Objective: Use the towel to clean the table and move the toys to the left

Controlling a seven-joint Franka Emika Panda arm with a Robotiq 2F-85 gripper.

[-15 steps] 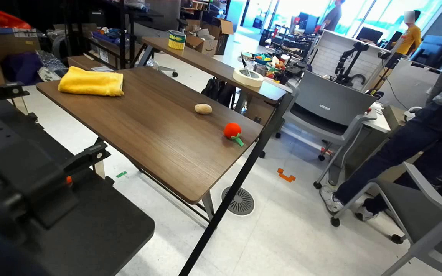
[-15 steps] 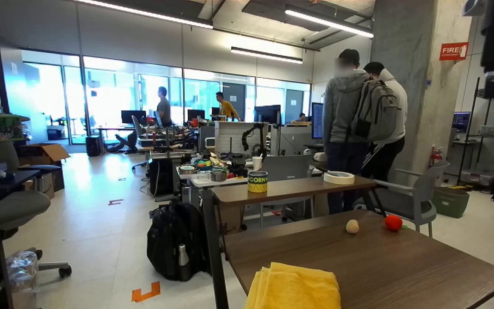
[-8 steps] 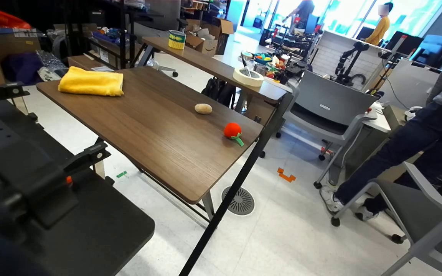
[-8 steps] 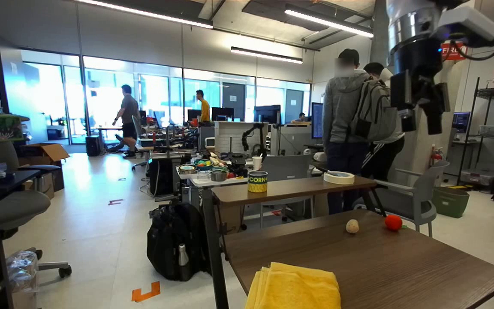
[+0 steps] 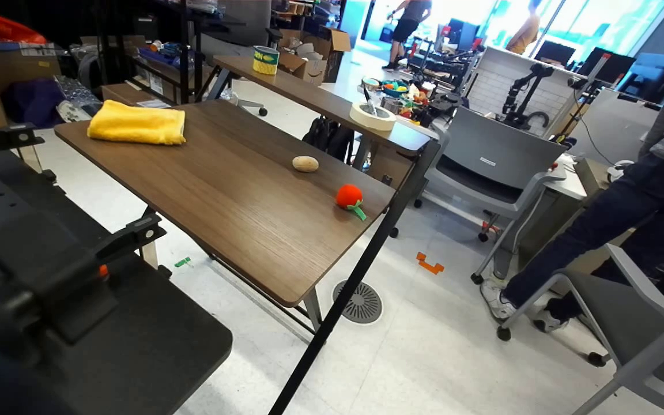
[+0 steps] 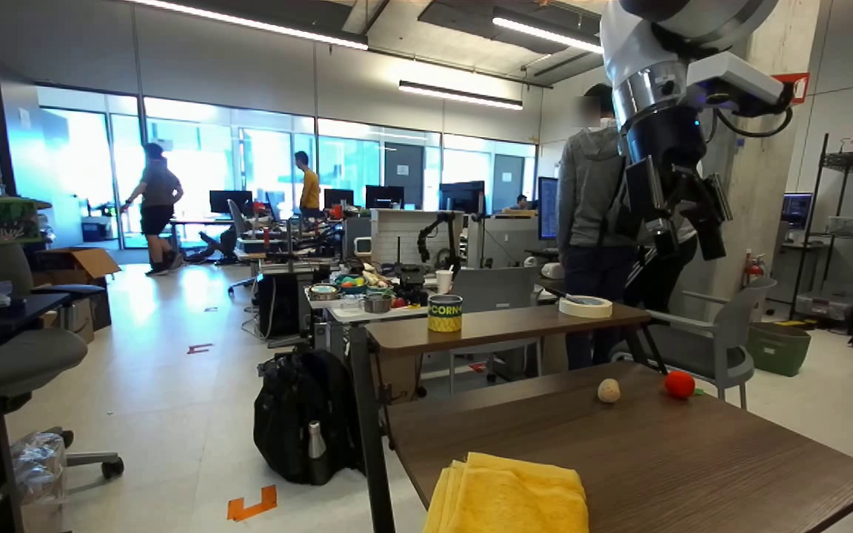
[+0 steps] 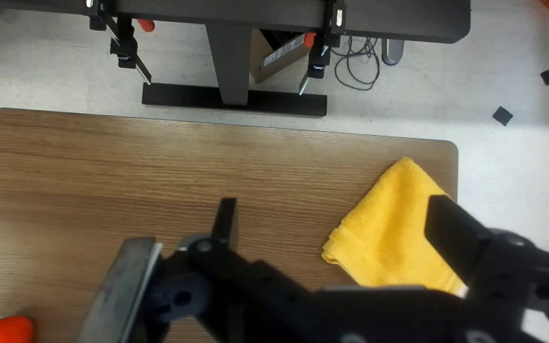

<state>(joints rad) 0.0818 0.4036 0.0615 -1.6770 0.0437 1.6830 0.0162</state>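
Note:
A folded yellow towel [image 5: 136, 123] lies at one end of the brown table [image 5: 234, 213]. It also shows in an exterior view [image 6: 508, 496] and the wrist view [image 7: 389, 228]. Toward the opposite end sit a beige oval toy [image 5: 305, 163] and a red round toy with a green stem [image 5: 349, 197]; both also show in an exterior view, beige [image 6: 609, 390] and red [image 6: 679, 384]. The red toy [image 7: 7, 329] is cut off in the wrist view; the beige one is out of view there. My gripper [image 6: 688, 243] hangs open and empty, high above the table; its fingers [image 7: 334, 209] frame the towel from above.
A raised shelf [image 6: 515, 326] along the table's far edge holds a corn can [image 6: 445, 314] and a tape roll [image 6: 585, 306]. A black stand [image 5: 153, 346] is beside the table's near edge. Chairs [image 5: 493, 155] and people are behind.
The arm has come into an exterior view from the upper right and moved left and down, gripper open. Towel and toys have not moved. People in the background have walked.

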